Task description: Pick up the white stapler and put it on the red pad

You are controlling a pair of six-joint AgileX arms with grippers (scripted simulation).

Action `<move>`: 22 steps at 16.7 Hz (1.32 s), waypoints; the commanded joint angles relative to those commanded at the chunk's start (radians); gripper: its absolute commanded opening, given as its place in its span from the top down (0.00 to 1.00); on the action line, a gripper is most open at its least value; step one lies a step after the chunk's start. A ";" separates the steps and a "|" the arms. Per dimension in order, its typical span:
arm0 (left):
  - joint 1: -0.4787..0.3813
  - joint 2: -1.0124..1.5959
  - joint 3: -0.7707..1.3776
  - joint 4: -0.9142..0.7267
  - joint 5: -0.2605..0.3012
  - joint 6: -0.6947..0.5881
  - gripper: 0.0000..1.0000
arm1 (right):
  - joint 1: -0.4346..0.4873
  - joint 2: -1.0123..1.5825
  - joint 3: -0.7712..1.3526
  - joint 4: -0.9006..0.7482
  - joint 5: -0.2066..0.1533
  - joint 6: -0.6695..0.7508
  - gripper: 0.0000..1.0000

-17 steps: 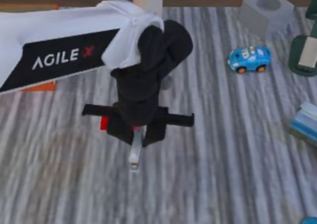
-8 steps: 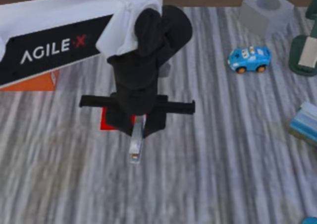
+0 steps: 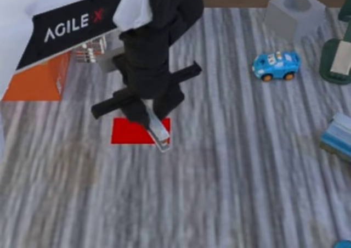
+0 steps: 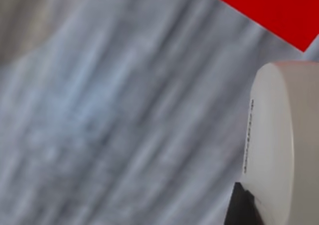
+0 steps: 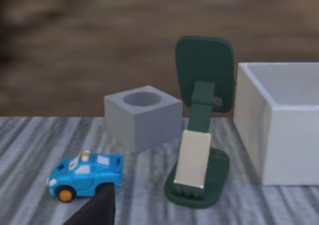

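Presently the left gripper point(image 3: 149, 112) is closed on the white stapler point(image 3: 157, 128), holding it near its rear end, above the right-hand portion of the red pad point(image 3: 129, 131). The stapler's long axis runs diagonally, its grey metal tip pointing toward the near-right and overhanging the pad's near-right corner; its rear end sits under the gripper, over the pad. In the left wrist view the stapler's white body point(image 4: 279, 145) fills one side, with a corner of the red pad point(image 4: 269, 6) beyond it, over the striped grey table point(image 4: 109, 115). Whether the stapler touches the pad cannot be told. Judged from this, the placement is nearly complete; the coming move calls for shifting slightly toward the pad's centre before release, so the tip does not hang off the edge. Farther off, an orange box point(image 3: 38, 83) lies left of the pad. The right arm is parked off the right side, its gripper's state indeterminable.
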 joint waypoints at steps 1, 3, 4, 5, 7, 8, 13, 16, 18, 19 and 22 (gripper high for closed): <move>0.016 0.023 0.032 -0.017 0.001 -0.100 1.00 | 0.000 0.000 0.000 0.000 0.000 0.000 0.00; 0.047 0.070 0.098 -0.050 0.002 -0.304 1.00 | 0.000 0.000 0.000 0.000 0.000 0.000 0.00; 0.062 0.093 0.131 -0.066 0.003 -0.403 1.00 | 0.000 0.000 0.000 0.000 0.000 0.000 0.00; 0.078 0.113 0.163 -0.080 0.003 -0.496 1.00 | 0.000 0.000 0.000 0.000 0.000 0.000 0.00; 0.107 0.144 0.222 -0.102 0.005 -0.655 1.00 | 0.000 0.000 0.000 0.000 0.000 0.000 0.00; 0.121 0.155 0.247 -0.109 0.006 -0.721 1.00 | 0.000 0.000 0.000 0.000 0.000 0.000 0.00; 0.162 0.174 0.315 -0.122 0.010 -0.888 1.00 | 0.000 0.000 0.000 0.000 0.000 0.000 0.00; 0.163 0.174 0.316 -0.122 0.010 -0.890 1.00 | 0.000 0.000 0.000 0.000 0.000 0.000 0.00; 0.158 0.171 0.310 -0.117 0.009 -0.887 1.00 | 0.000 0.000 0.000 0.000 0.000 0.000 0.00; 0.158 0.172 0.297 -0.104 0.009 -0.887 1.00 | 0.000 0.000 0.000 0.000 0.000 0.000 0.00; 0.161 0.185 0.209 -0.004 0.010 -0.890 1.00 | 0.000 0.000 0.000 0.000 0.000 0.000 0.00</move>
